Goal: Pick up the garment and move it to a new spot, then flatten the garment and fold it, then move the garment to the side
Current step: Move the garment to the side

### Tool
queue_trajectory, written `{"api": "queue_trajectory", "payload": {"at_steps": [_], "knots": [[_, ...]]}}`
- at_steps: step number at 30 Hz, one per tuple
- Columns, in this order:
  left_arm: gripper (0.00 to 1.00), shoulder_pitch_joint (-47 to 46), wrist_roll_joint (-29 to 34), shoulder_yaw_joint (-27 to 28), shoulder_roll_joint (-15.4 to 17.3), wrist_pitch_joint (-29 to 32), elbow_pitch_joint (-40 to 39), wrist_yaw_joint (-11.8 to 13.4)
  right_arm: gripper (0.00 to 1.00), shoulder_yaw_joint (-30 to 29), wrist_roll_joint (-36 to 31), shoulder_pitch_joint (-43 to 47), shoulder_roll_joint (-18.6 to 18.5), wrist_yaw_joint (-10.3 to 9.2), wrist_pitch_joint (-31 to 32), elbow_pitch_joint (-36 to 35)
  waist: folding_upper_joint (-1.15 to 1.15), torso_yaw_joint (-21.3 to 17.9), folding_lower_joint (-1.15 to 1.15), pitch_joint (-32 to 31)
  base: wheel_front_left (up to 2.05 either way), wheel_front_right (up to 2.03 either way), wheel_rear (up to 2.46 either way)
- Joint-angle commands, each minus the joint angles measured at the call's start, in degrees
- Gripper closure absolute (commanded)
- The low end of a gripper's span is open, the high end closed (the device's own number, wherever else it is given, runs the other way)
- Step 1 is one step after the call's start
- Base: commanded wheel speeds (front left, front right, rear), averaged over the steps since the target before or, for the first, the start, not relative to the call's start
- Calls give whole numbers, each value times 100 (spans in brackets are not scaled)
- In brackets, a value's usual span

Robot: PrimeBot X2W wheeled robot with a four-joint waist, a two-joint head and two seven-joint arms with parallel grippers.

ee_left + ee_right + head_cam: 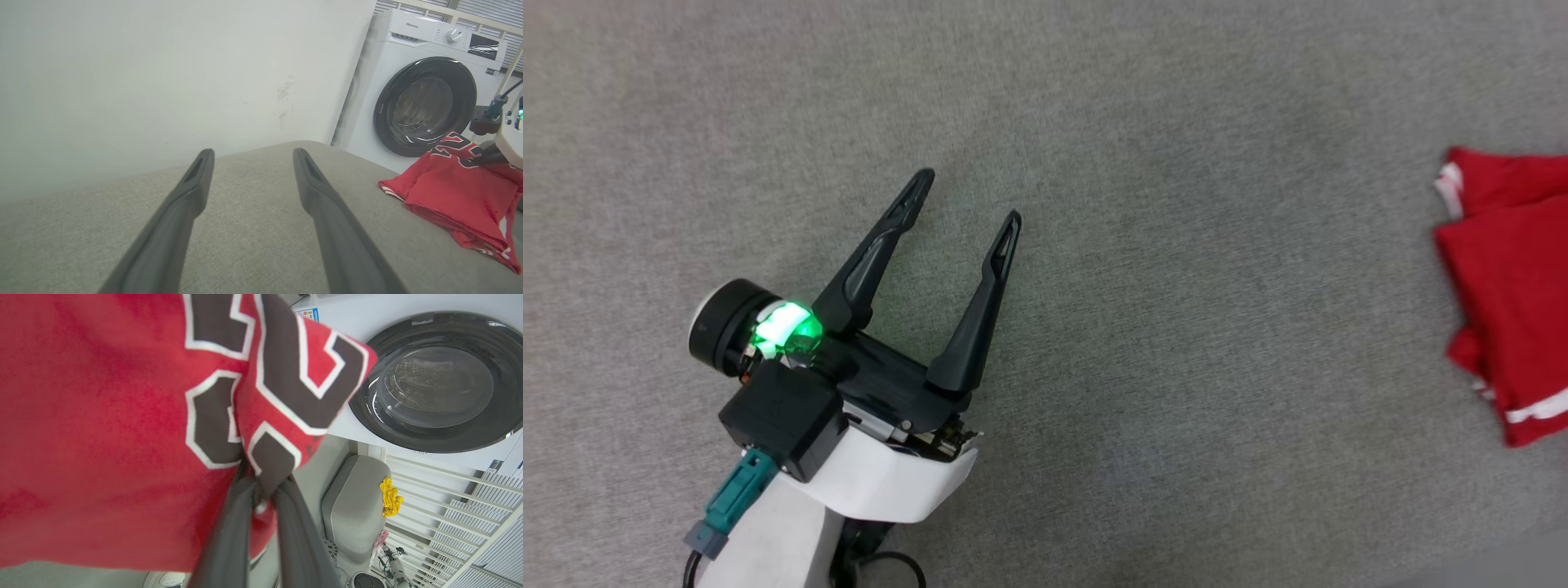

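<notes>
Shirt (pixel 102 437) fabric is being pinched at the black number between the right gripper's (pixel 265 486) clamped fingers, while the rest is lying crumpled on the gray surface (pixel 1176 367), toward its right. The left gripper (pixel 969 196) is hovering spread wide and empty, well apart from it.

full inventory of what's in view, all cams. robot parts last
garment: 1, red with black white-outlined number, bunched on the grey surface at the head view's right
grey surface: 1, grey fabric, under the garment
washing machine: 1, white with dark round door, behind the surface
wall: 1, white, left of the washing machine
yellow cloth: 1, yellow, on a grey padded piece
left end effector: 1, dark fingers, open, above bare surface
right end effector: 1, dark fingers, shut on the garment
</notes>
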Motion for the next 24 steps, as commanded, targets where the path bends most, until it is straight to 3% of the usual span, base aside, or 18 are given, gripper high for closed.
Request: {"api": "queue_trajectory", "payload": {"at_steps": [1,10,15,17,24], "knots": [[0,-78,-25,-4,41,-12,-35,7,100,-102,-35,-114,-40,-9,-78,95,0,23,-1,228,0,0,0],[0,-231,-42,-102,82,-12,-154,6,100,-925,-254,-195,-164,-10,-723,1273,0,346,-1,480,0,0,0],[0,-216,-68,-72,73,-12,-139,6,100,-1145,-323,-306,-35,-10,-870,1606,0,471,-1,457,0,0,0],[0,-200,-71,-27,75,-12,-128,7,0,-1192,-400,-343,53,-12,-812,1667,0,497,-1,418,0,0,0],[0,1,-88,203,11,-12,29,8,0,-1057,-549,-490,274,-9,-828,1284,0,527,-1,-74,0,0,0]]}}
